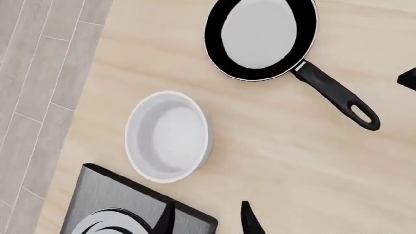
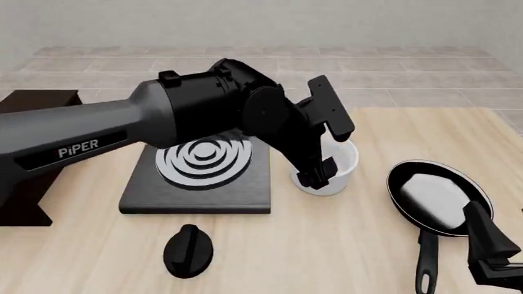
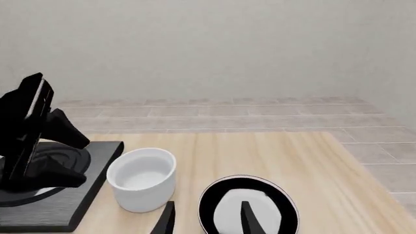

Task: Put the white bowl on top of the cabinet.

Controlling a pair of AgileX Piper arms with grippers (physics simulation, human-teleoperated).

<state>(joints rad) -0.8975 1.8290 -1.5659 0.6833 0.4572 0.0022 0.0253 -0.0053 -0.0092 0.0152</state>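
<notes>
Here I count one white bowl (image 2: pixel 335 168) on the table between one stove plate (image 2: pixel 200 174) and one frying pan (image 2: pixel 437 196); one cabinet (image 2: pixel 33 104) stands far left. My left gripper (image 1: pixel 206 219) hovers spread above the bowl; my right gripper (image 3: pixel 204 219) is spread too.

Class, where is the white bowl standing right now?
In the front view the bowl stands on the table right of centre, between the stove plate and the frying pan, partly hidden behind the left hand.
</notes>
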